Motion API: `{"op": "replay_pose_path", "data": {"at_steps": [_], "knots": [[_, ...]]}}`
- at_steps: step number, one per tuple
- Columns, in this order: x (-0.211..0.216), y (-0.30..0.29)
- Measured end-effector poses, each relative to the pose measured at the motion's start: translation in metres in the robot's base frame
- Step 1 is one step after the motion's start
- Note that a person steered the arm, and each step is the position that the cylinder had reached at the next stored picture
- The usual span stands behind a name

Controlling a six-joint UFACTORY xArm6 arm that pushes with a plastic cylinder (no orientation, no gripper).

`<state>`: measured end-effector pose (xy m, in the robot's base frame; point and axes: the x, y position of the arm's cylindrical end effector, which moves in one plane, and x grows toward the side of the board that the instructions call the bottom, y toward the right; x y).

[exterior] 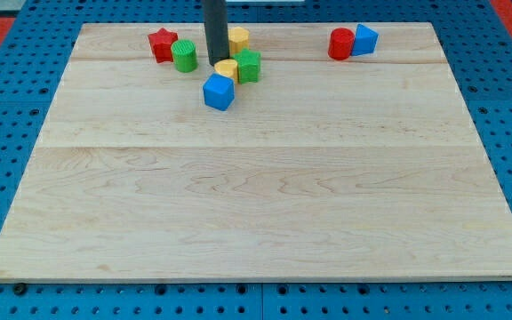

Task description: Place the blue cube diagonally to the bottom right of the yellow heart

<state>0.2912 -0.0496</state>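
The blue cube [220, 92] sits near the view's top, left of centre, on the wooden board [256, 178]. A yellow heart [228, 70] lies just above and slightly right of it, touching a green block [249, 65] on its right. My dark rod comes down from the top edge and my tip [214, 61] rests just left of the yellow heart and above the blue cube. A second yellow block [238, 37] sits behind the rod, partly hidden.
A red star [162, 44] and a green cylinder [184, 55] stand at the top left. A red cylinder [341, 44] and a second blue block [364, 39] touch each other at the top right.
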Motion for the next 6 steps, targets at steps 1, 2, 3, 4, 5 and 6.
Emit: {"op": "replay_pose_path", "data": {"at_steps": [1,2,3,4,5,6], "knots": [[0.022,0.009],[0.030,-0.009],[0.030,-0.035],[0.036,-0.041],[0.077,-0.022],[0.103,0.008]]}}
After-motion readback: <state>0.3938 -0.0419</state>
